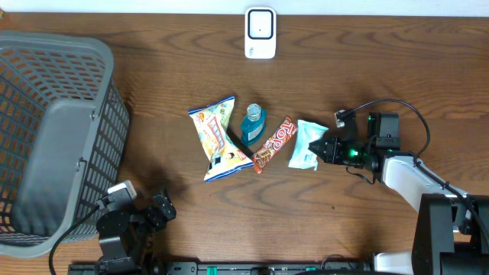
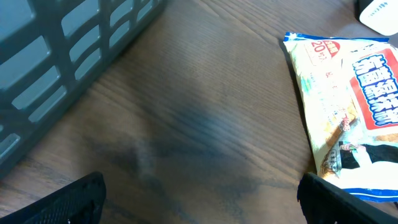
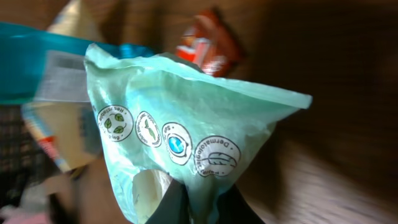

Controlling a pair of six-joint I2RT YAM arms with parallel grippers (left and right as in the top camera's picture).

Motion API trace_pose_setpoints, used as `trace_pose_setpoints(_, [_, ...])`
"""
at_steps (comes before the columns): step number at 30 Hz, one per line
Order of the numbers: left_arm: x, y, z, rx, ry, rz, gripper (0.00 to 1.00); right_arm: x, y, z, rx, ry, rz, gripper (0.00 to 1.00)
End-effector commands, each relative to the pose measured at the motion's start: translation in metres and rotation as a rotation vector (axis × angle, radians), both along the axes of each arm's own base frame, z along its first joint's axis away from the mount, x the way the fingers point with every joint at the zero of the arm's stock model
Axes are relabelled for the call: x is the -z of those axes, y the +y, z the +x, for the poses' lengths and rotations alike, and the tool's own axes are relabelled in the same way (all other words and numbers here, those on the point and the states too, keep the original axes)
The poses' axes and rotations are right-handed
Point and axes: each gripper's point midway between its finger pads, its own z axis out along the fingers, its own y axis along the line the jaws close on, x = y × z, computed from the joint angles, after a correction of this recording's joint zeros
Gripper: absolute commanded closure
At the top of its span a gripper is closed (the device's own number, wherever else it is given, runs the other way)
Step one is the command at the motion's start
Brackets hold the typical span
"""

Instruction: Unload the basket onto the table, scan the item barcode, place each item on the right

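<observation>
Three neighbours beside green packet (image 1: 307, 143): bar (image 1: 275, 143), bottle (image 1: 253, 124), bag (image 1: 218, 139).

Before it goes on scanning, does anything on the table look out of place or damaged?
Nothing looks spilled or torn. Only the mint-green packet stands out: the right hand pinches it at one edge, and the wrist view shows it creased and bunched there.
</observation>
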Motion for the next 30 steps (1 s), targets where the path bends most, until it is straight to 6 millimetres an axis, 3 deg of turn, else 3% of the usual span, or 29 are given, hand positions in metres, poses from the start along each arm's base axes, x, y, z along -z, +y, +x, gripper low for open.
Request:
trace_pose_setpoints(1, [-0.004,0.001,0.0,-0.001,-0.011,0.012,0.02,0.002,-0.009,0.008,0.016,-0.041,-0.091,0.87])
trace_pose_setpoints(3, [-0.004,0.001,0.0,-0.001,-0.011,0.012,0.02,-0.002,-0.009,0.01,0.018,-0.056,-0.095,0.73])
trace_pose_setpoints(7, [-0.004,0.001,0.0,-0.001,-0.011,0.012,0.02,-0.02,-0.01,0.012,0.024,-0.106,-0.101,0.57])
trace_pose_setpoints(10, [-0.004,0.001,0.0,-0.001,-0.011,0.012,0.02,-0.037,-0.014,0.009,0.039,-0.14,-0.123,0.53])
trace_pose_setpoints(13, [-0.004,0.001,0.0,-0.001,-0.011,0.012,0.02,-0.07,-0.012,0.008,0.038,-0.262,-0.182,0.49])
trace_pose_setpoints(17, [-0.004,0.001,0.0,-0.001,-0.011,0.012,0.02,-0.087,-0.012,0.007,0.081,-0.374,-0.388,0.38])
trace_pose_setpoints(19, [-0.004,0.001,0.0,-0.001,-0.011,0.012,0.02,-0.085,-0.009,0.005,0.091,-0.394,-0.492,0.3])
trace_pose_setpoints(20, [-0.004,0.001,0.0,-0.001,-0.011,0.012,0.02,-0.082,-0.005,0.003,0.09,-0.402,-0.544,0.21])
trace_pose_setpoints(21, [-0.004,0.001,0.0,-0.001,-0.011,0.012,0.02,-0.079,-0.003,0.002,0.095,-0.404,-0.596,0.05])
trace_pose_setpoints(22, [-0.004,0.001,0.0,-0.001,-0.011,0.012,0.02,-0.076,-0.001,0.001,0.105,-0.406,-0.639,0.01])
trace_pose_setpoints(25, [-0.004,0.001,0.0,-0.001,-0.011,0.012,0.02,-0.065,0.0,0.003,0.156,-0.412,-0.769,0.01])
trace_pose_setpoints(30, [-0.004,0.001,0.0,-0.001,-0.011,0.012,0.02,-0.036,0.013,0.011,0.141,-0.39,-0.817,0.01])
